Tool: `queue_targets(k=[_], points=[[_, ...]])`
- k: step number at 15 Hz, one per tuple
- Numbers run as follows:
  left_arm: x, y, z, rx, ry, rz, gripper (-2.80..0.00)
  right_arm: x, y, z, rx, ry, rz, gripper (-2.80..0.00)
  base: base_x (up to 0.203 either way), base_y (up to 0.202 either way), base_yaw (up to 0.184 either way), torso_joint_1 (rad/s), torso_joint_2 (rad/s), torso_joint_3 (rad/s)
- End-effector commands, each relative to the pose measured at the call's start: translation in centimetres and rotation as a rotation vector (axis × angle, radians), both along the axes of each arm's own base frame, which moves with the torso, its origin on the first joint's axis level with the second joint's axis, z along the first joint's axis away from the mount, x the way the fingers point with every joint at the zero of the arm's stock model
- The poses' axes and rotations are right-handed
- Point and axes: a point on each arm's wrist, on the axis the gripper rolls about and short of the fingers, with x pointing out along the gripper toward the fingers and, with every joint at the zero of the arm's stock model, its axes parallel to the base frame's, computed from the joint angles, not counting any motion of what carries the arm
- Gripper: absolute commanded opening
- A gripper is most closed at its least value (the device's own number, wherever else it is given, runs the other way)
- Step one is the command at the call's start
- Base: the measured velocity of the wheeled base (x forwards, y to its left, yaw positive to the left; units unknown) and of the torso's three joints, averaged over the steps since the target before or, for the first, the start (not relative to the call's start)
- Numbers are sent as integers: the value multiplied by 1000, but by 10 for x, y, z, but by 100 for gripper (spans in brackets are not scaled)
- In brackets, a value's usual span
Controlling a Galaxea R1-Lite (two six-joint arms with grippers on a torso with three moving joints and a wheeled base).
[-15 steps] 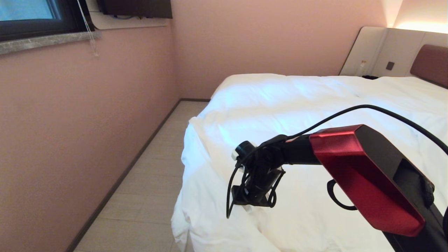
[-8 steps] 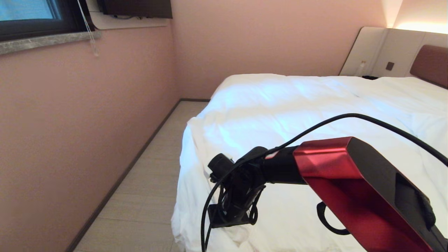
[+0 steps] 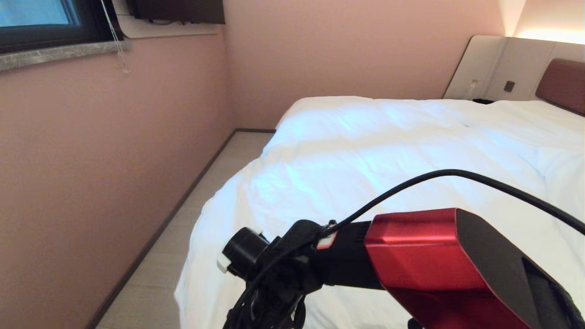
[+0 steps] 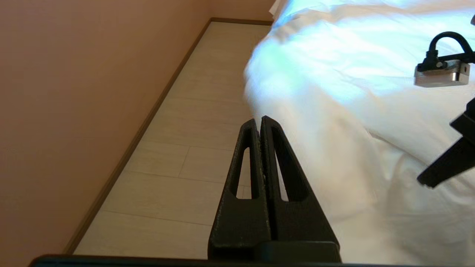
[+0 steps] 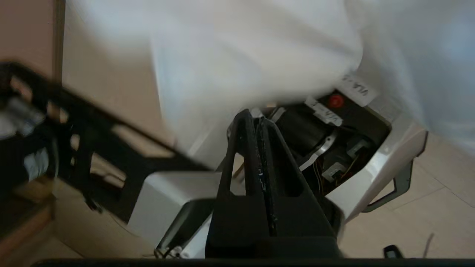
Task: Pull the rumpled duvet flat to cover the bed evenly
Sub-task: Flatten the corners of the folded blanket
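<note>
Room: pink walls, a dark-framed window [image 3: 39,18] high on the far side from the right hand, and a pale tiled floor [image 3: 183,228] running beside the bed.
Bed: the bed [image 3: 562,84] shows its brown padded headboard set in pale grey panels, well beyond the right hand.
Duvet: the duvet [image 3: 365,155] is a thick, puffy white quilt with faint stitched lines and soft wrinkles; it lies over the whole visible top of the bed, ahead of and under the right arm.
Duvet edge: the near corner spills over the side of the bed toward the floor as a rounded, loosely folded bulge, close beside the right wrist in the head view.
Duvet surface: bluish window light falls across its middle; shallow creases run across it, and the part toward the headboard looks smoother.
Right arm: the red and black forearm [image 3: 434,260] reaches across the bottom of the head view over the duvet's near part, a black cable arching above it.
Right hand: the right hand [image 5: 256,118] has its fingers pressed together; its tips sit right at the hanging white cloth, but the blur hides whether any cloth is pinched between them. Behind it is the robot's own base.
Left hand: the left hand [image 4: 258,122] is closed on nothing, fingers touching, pointing nearly level above the floor just beside the duvet's hanging edge.
</note>
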Motion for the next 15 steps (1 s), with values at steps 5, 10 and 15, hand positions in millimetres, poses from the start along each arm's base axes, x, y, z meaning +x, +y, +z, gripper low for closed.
queue_targets(k=[5, 10, 15], points=[[0, 0, 0, -1, 0, 1, -280, -31, 10, 22, 38, -13, 66, -280, 0, 0, 0, 0, 0, 0], [0, 0, 0, 0, 0, 1, -280, -28, -2, 41, 34, -14, 10, -280, 0, 0, 0, 0, 0, 0], [0, 0, 0, -1, 0, 1, -280, 22, -43, 40, -101, -124, -199, -280, 0, 0, 0, 0, 0, 0]])
